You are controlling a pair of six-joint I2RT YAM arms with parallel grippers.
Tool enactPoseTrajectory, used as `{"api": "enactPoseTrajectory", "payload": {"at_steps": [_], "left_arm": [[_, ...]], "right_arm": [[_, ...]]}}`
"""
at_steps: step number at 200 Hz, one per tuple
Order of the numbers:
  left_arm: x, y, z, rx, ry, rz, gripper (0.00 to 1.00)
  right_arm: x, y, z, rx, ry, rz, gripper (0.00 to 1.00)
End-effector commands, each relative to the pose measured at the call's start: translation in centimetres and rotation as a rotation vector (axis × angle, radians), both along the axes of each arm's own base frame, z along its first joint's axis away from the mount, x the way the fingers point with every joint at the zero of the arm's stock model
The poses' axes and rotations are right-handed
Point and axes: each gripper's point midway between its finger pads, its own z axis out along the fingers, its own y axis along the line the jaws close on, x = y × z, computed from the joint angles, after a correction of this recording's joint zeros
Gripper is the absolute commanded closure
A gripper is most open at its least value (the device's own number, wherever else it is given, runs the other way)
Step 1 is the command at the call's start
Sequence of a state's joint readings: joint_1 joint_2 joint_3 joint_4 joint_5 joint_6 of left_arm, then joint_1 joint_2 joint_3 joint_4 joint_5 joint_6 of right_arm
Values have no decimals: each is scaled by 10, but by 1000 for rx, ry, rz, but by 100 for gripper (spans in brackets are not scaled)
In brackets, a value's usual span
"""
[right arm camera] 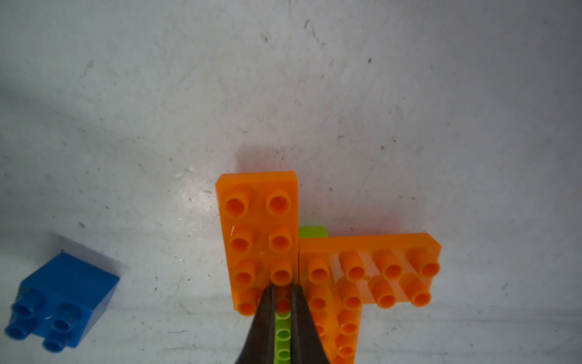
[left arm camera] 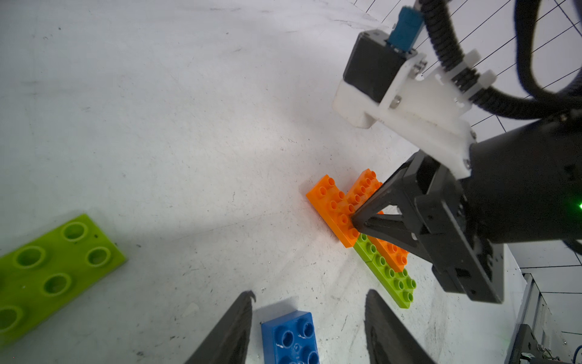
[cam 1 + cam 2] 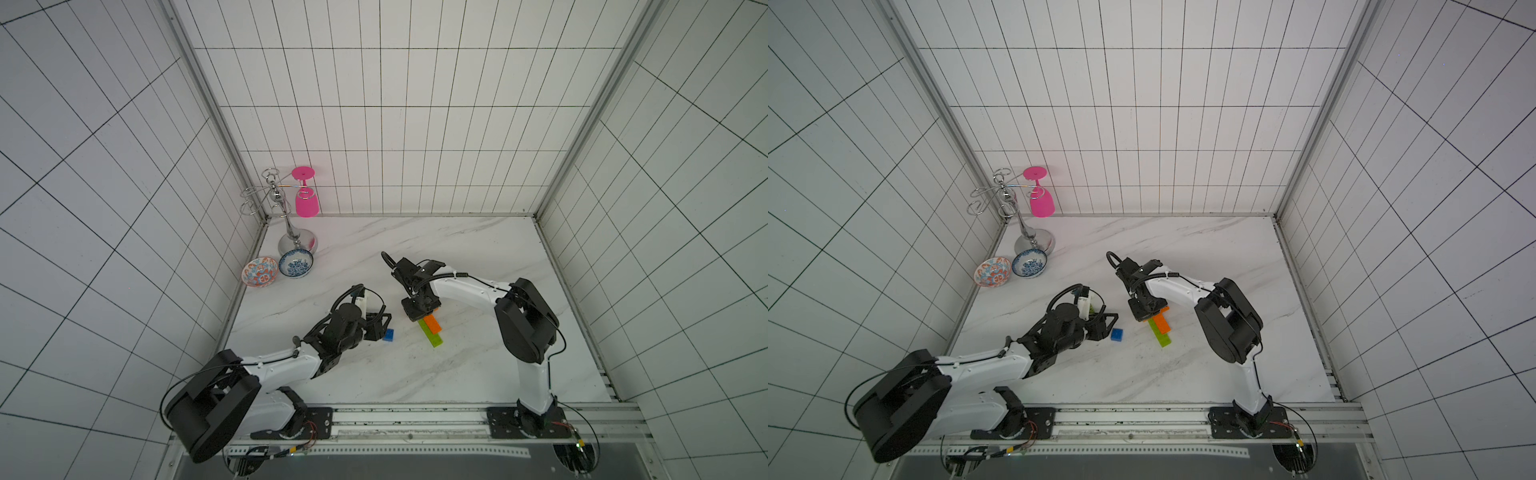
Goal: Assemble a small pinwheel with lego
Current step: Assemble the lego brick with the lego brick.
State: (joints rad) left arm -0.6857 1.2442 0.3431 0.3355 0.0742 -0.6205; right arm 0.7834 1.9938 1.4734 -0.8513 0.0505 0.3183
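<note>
The half-built pinwheel (image 3: 431, 329) lies mid-table (image 3: 415, 382), with orange bricks (image 2: 337, 205) joined onto a lime-green strip (image 2: 392, 279). My right gripper (image 1: 283, 288) stands over it. Its jaws are drawn almost together, and the tips touch the studded top of one orange brick (image 1: 258, 220). The blue square brick (image 2: 289, 338) sits apart on the marble, below the fingers of my left gripper (image 2: 310, 294). Those jaws are part open. A loose lime-green brick (image 2: 47, 274) lies near that gripper. In the far corner stand two patterned bowls (image 3: 259, 272) and a chrome rack (image 3: 286, 224) with a pink glass (image 3: 306, 203) hanging from it.
</note>
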Motion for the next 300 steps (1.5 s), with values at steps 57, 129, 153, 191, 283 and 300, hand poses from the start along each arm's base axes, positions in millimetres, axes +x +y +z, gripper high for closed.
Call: {"api": "enactPoseTrajectory", "payload": {"at_steps": [57, 129, 153, 191, 283, 300], "left_arm": [[1, 1, 6, -6, -14, 13, 41], [1, 1, 8, -10, -18, 13, 41], [2, 1, 8, -9, -18, 13, 41], [2, 0, 8, -10, -17, 11, 41], [16, 80, 26, -19, -8, 281, 44], [18, 115, 20, -27, 3, 407, 45]], "right_arm": [[-2, -6, 11, -17, 1, -13, 87], [-1, -5, 21, -3, -12, -11, 85], [0, -4, 25, 6, -19, -11, 84], [-1, -4, 25, 3, -14, -7, 80], [-3, 77, 69, 223, -91, 223, 81], [1, 99, 73, 247, -94, 256, 81]]}}
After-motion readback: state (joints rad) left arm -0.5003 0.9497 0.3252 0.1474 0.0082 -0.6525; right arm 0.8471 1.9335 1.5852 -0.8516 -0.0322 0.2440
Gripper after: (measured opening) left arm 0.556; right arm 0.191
